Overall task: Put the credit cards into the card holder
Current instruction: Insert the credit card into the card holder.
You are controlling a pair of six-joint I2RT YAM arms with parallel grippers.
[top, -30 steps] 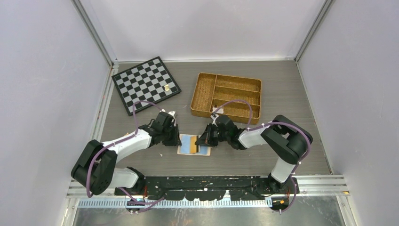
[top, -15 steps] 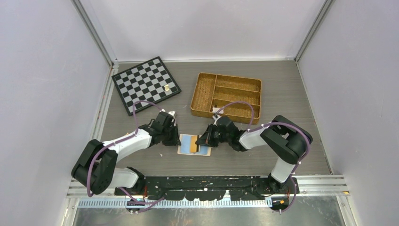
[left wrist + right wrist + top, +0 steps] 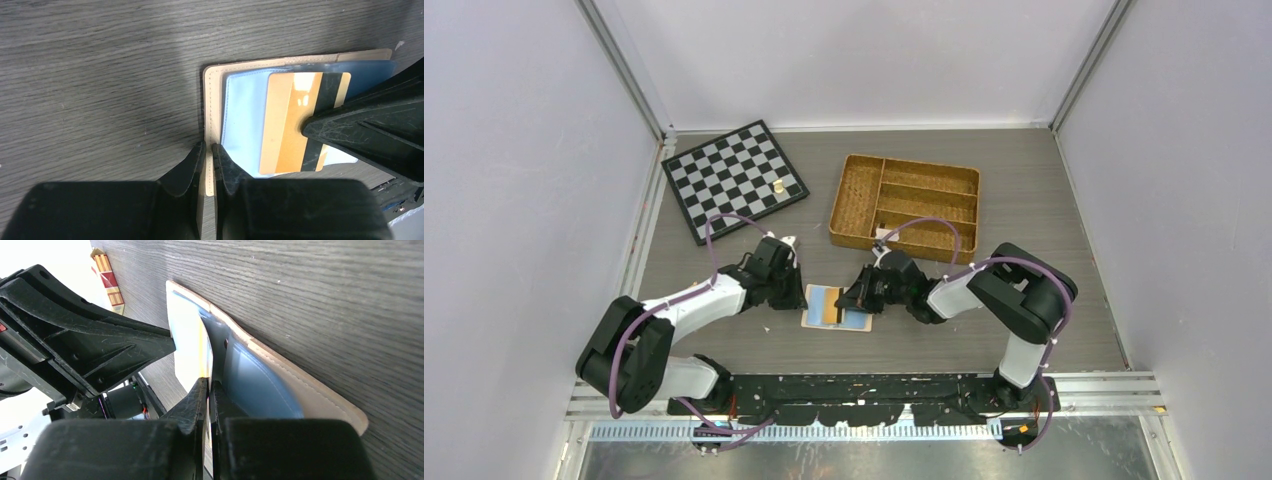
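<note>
The peach-beige card holder point(image 3: 808, 318) lies open on the table between the arms, its pale clear sleeves up; it also shows in the left wrist view point(image 3: 211, 100). My left gripper point(image 3: 208, 148) is shut on the card holder's left edge. My right gripper point(image 3: 208, 383) is shut on the orange-tan credit card point(image 3: 287, 122) with a black stripe, which lies partly over the pale blue sleeve point(image 3: 240, 120). A blue-teal card edge point(image 3: 367, 75) shows under it at the right. In the right wrist view the holder's flap point(image 3: 305, 390) curves up off the table.
A woven wicker divided tray point(image 3: 904, 200) stands behind the right arm. A checkerboard point(image 3: 734, 178) with a small pale piece point(image 3: 777, 186) lies at the back left. A red-brown striped packet point(image 3: 107, 280) shows at the top left of the right wrist view.
My right gripper has moved the orange-tan card a little to the left, further over the card holder. The left gripper has stayed on the holder's edge.
</note>
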